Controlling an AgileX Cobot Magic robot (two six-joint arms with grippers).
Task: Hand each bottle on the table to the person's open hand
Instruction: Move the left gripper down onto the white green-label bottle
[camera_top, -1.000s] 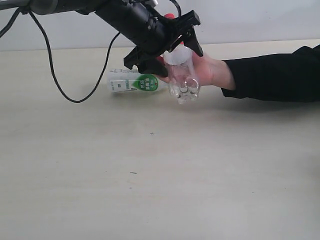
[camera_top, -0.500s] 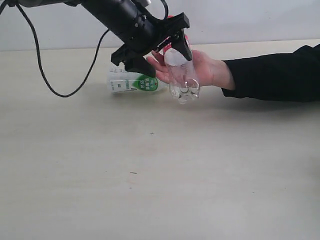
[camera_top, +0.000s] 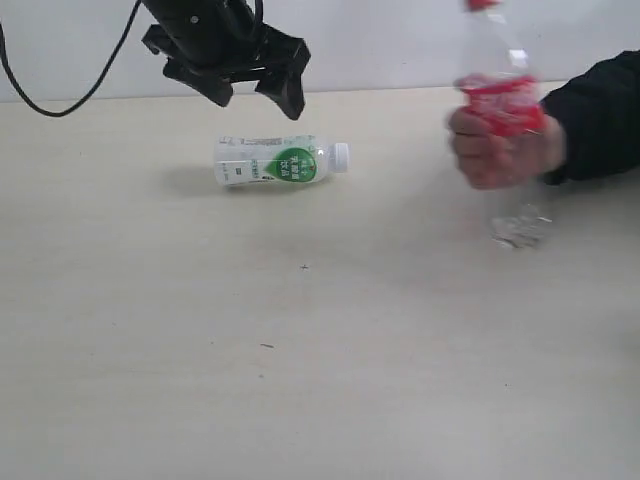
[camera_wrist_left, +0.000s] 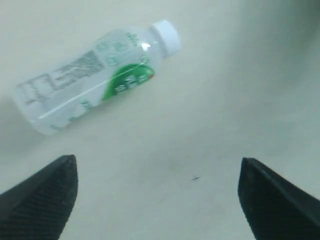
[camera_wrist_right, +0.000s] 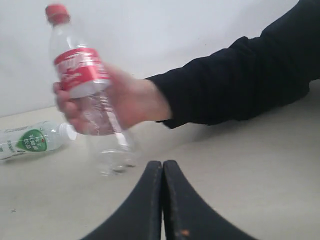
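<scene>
I see a clear, red-labelled cola bottle (camera_top: 497, 100) gripped nearly upright in the person's hand (camera_top: 495, 150). A white-labelled bottle (camera_top: 280, 163) lies sideways on the beige table (camera_top: 300, 350).

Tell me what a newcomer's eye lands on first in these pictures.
On the right, the person's hand, black-sleeved, grips a red-labelled cola bottle roughly upright. Towards the far middle of the table, a white-labelled bottle lies on its side. The left gripper hangs open and empty in the air near it.
</scene>
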